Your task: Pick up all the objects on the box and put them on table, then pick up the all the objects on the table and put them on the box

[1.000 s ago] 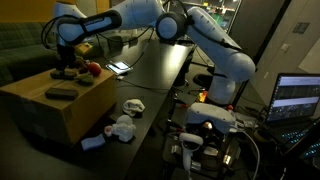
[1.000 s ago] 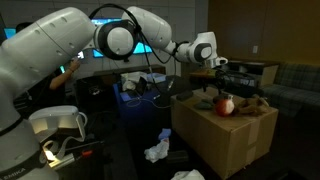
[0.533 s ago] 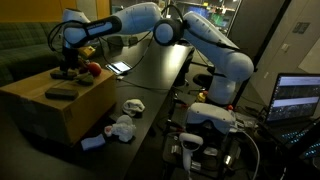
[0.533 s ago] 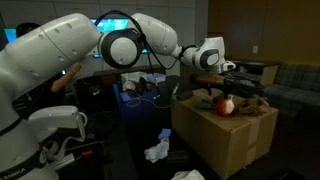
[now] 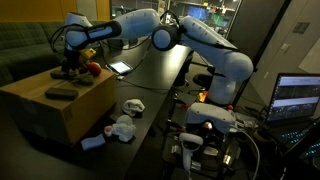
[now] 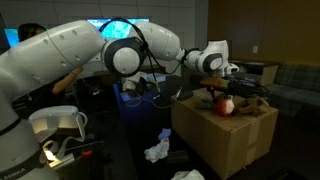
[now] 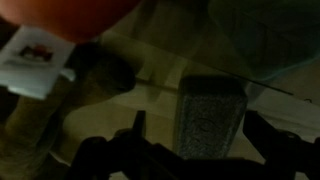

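Black table (image 5: 150, 75) and brown box (image 5: 45, 110) fill the left of an exterior view. Compared with a second ago, the arm (image 5: 130, 25) reaches lower over the box. Its gripper (image 5: 68, 66) hangs released and empty, just left of the red toy (image 5: 93, 69) on the box top.

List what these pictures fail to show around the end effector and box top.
- End effector, in an exterior view: small and dark; whether it touches anything is unclear.
- Red toy, wrist view: blurred, cut off by the top edge.
- Dark bar on the box: too small to identify.
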